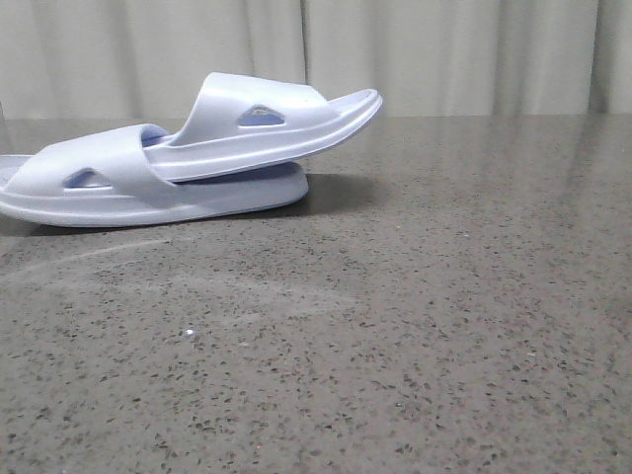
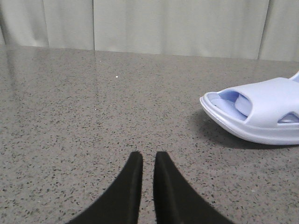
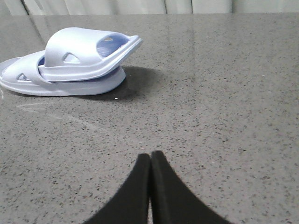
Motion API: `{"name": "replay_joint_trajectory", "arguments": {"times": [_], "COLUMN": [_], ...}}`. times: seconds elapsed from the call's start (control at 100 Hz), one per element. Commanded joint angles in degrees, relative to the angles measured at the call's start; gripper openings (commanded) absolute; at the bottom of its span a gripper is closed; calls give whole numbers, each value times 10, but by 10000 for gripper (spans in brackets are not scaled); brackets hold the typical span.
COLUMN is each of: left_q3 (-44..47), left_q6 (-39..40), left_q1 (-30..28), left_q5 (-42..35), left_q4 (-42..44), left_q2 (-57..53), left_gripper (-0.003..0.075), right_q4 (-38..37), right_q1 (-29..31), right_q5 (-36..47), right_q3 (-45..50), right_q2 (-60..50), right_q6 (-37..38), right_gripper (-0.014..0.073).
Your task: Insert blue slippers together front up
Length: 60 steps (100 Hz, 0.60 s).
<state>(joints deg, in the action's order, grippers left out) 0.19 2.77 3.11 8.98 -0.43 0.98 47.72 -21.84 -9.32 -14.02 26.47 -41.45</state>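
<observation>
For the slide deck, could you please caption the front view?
Blue slippers nested on the speckled grey table, the upper one tucked under the lower one's strap.

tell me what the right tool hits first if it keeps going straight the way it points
Probably nothing: ahead of the right tool lies bare table, then curtain. The nested slippers sit off to one side, though depth is hard to judge.

Two blue slippers (image 1: pixel 188 158), two grippers, one grey speckled table (image 1: pixel 415 326).
</observation>
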Motion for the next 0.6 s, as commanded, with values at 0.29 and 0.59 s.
{"name": "replay_joint_trajectory", "arguments": {"times": [0.29, 0.59], "left_q3": [5, 5], "left_q6": [2, 2], "left_q1": [4, 4], "left_q5": [-42, -42], "left_q4": [-2, -2], "left_q2": [6, 6], "left_gripper": [15, 15], "right_q4": [4, 3], "right_q1": [10, 10], "right_q5": [29, 48], "right_q3": [-17, -17], "right_q2": [0, 0], "right_q6": [-5, -5], "right_gripper": [-78, -78]}}
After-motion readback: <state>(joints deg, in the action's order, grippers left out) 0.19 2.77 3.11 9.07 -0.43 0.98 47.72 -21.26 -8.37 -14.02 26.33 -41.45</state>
